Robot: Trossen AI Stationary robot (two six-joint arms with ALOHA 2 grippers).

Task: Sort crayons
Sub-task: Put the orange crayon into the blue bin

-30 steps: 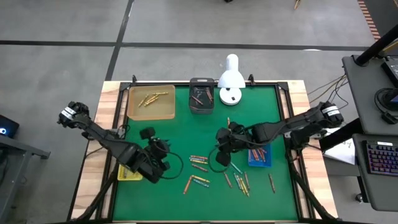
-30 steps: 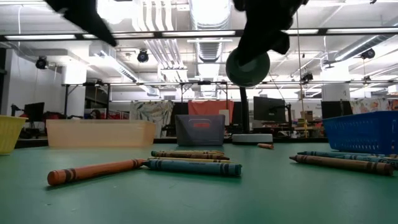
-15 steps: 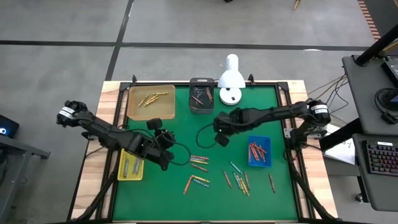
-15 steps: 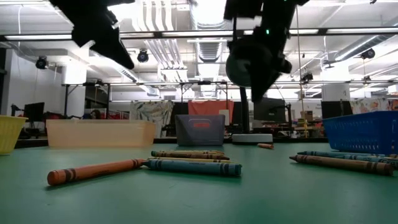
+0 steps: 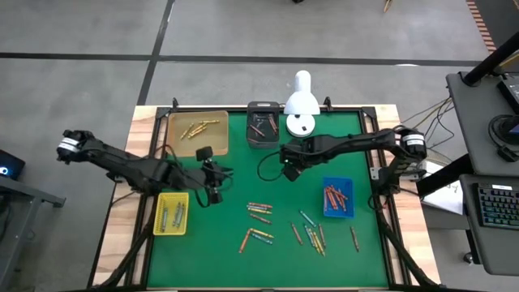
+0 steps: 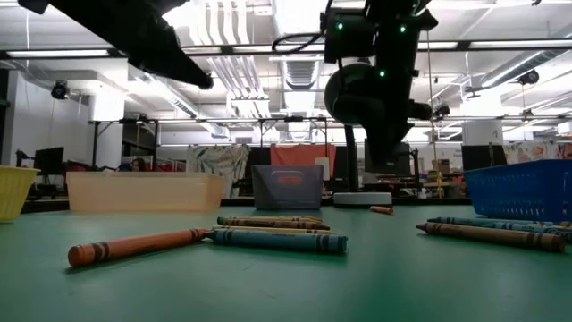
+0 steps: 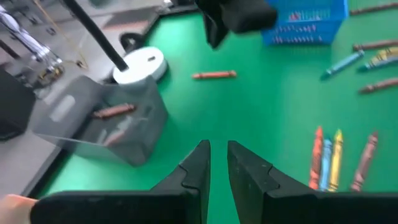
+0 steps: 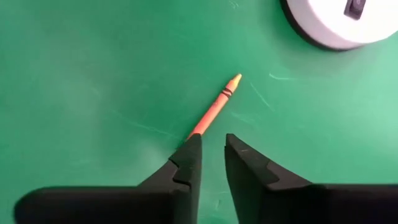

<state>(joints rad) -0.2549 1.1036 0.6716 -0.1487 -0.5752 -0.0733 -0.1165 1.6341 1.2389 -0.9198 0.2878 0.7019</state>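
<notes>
Several crayons lie flat on the green mat, in loose groups [image 5: 259, 212] [image 5: 312, 235]. One orange crayon [image 8: 214, 106] lies alone near the white lamp's base [image 8: 336, 25]. My right gripper [image 8: 212, 149] hovers over the mat, pointing down. Its fingers are a narrow gap apart, just short of that crayon's blunt end and clear of it. My left gripper [image 7: 217, 152] hangs above the mat's left half [image 5: 219, 180], fingers a narrow gap apart with nothing between them. It faces the grey bin [image 7: 102, 121] and the right gripper [image 7: 239, 15].
A tan tray [image 5: 197, 132] with yellowish crayons and the grey bin [image 5: 262, 124] with brown ones stand along the far edge beside the lamp [image 5: 301, 105]. A yellow tray [image 5: 171, 212] sits at the left and a blue tray [image 5: 337, 197] at the right, both holding crayons.
My left gripper has gone from beside the yellow tray toward the far edge and the mat's middle. My right gripper has swung from beside the blue tray toward the far edge and the lamp, tipping further downward. The crayons on the mat have stayed put.
</notes>
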